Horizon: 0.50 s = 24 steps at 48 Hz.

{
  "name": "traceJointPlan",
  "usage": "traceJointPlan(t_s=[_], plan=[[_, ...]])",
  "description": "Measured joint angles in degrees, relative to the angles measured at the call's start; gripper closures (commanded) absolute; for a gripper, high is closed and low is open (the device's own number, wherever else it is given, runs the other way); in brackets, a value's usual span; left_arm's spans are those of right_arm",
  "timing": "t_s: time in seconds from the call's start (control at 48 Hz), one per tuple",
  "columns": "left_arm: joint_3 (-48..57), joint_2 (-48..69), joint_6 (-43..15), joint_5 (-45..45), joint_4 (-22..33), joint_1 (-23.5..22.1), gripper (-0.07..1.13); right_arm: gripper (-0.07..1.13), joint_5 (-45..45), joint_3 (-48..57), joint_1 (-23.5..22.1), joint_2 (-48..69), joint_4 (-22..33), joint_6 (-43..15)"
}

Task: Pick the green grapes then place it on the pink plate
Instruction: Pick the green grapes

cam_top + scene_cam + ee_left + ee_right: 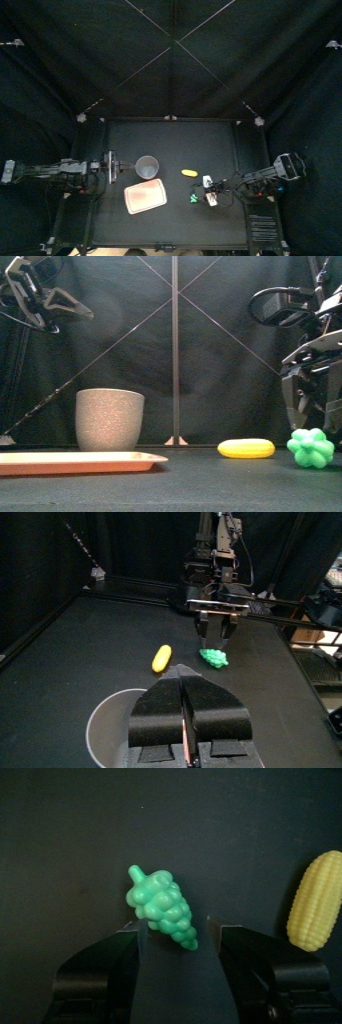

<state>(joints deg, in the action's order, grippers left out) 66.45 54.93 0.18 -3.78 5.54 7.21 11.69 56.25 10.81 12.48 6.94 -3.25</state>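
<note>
1. Green grapes (311,447) lie on the black table (174,138), right side, toward the near edge, well apart from the pink plate (74,462).
2. Right gripper (181,933) is low over the grapes. Its fingers are spread wide, 1 on each side of the bunch's narrow end. Gaps show on both sides, so nothing is gripped.
3. Yellow corn toy (246,448) sits just left of the grapes, not touching.
4. Pink plate lies flat at left near. The tall grey cup (110,419) stands upright behind it.
5. Left gripper (187,712) is raised at left by the cup, its 2 fingers pressed together and holding nothing.
</note>
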Motion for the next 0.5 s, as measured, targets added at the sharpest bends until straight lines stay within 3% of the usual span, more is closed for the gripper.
traceJointPlan(t_s=[0.5], plan=[[0.35, 0.0, -0.18, 0.0, 1.32, 0.09, 0.86, 0.24, -2.99, -3.78, 0.7, -9.14, -0.44, 0.18]])
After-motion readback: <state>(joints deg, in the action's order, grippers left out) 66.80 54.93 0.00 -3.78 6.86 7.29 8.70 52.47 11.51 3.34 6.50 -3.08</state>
